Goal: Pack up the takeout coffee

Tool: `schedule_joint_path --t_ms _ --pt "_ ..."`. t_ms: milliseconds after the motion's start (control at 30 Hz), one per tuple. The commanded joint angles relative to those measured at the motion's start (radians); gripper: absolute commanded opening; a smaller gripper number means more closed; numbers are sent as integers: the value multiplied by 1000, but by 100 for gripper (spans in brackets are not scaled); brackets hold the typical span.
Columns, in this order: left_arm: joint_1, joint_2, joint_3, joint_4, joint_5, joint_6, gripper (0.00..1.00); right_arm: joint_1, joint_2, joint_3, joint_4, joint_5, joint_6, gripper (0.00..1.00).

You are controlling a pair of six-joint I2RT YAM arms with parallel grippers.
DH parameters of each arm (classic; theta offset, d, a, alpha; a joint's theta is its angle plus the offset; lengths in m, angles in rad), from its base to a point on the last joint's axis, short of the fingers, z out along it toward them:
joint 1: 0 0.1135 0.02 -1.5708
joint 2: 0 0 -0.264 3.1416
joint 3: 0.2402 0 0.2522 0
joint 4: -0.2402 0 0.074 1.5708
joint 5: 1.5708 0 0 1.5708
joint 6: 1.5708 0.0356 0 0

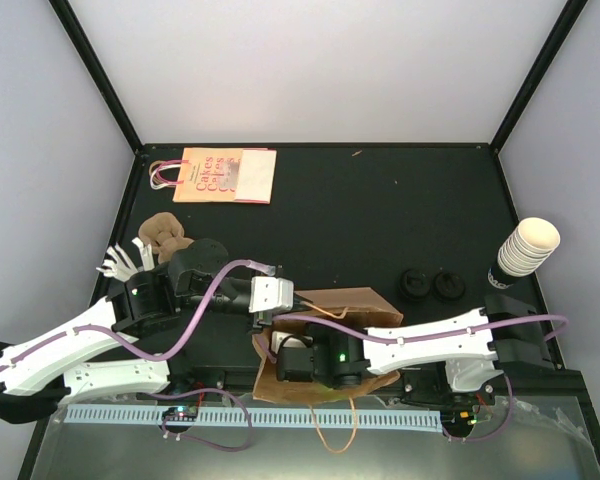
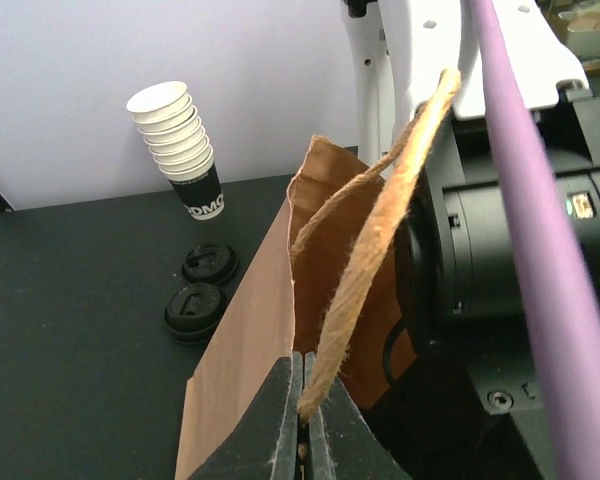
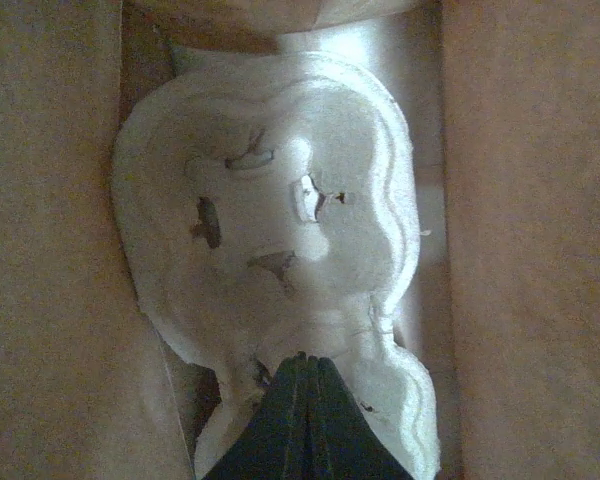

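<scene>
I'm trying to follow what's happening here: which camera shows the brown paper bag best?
The left wrist view: the brown paper bag shows its side, open mouth and rope handle, pinched by the left gripper. From above, the arms cover most of it. The right wrist view shows its inner walls and a white molded insert.

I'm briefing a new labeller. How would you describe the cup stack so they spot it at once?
Follow the black table to its right edge. Just right of two flat black lids stands the cup stack: cream, lidless cups nested together, the bottom one black, unlike anything near it.
</scene>
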State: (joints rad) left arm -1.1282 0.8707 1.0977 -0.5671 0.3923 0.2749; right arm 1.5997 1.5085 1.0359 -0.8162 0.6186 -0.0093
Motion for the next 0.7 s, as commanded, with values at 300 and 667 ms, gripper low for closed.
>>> schedule_joint_path --t_ms 300,667 --pt "-8 21 45 -13 -83 -13 2 17 -140 87 -17 32 27 2" --pt "-6 49 82 -23 -202 -30 2 14 -208 179 -18 95 -57 2"
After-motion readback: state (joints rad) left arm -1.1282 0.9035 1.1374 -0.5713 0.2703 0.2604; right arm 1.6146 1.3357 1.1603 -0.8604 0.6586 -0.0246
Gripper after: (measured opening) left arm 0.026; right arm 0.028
